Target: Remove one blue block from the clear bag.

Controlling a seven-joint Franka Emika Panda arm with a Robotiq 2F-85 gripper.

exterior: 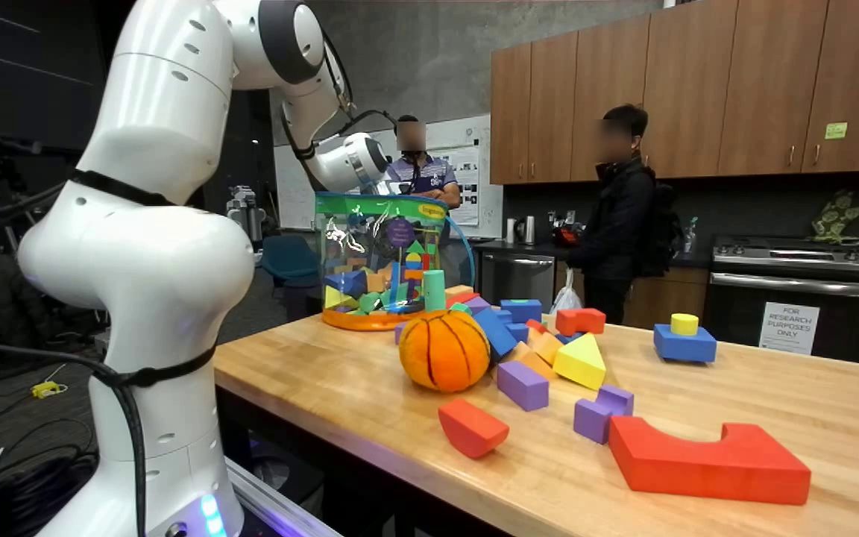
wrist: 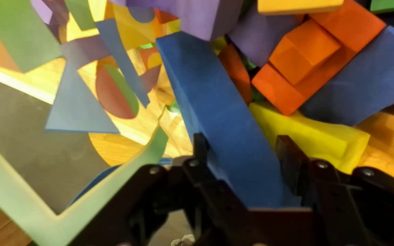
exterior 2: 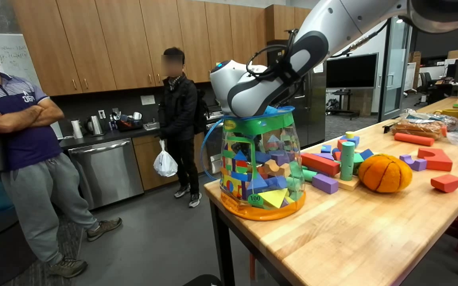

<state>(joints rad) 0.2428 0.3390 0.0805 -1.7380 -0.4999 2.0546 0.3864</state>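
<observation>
The white arm (exterior: 142, 246) looms nearest at the left of an exterior view, its far end at the mouth of the clear bag (exterior: 373, 206). And inside that bag, the wrist view has it: the gripper (wrist: 241, 145) is closing on the blue block (wrist: 221, 109) from both sides! Across to the right, an orange ball (exterior: 444, 350), a yellow wedge (exterior: 580, 362), then a red arch (exterior: 705, 466) flat on the wooden table (exterior: 854, 436).

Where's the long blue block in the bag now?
In the wrist view, the long blue block slants centrally between the fingers of the pincer, left of the yellow block.
</observation>
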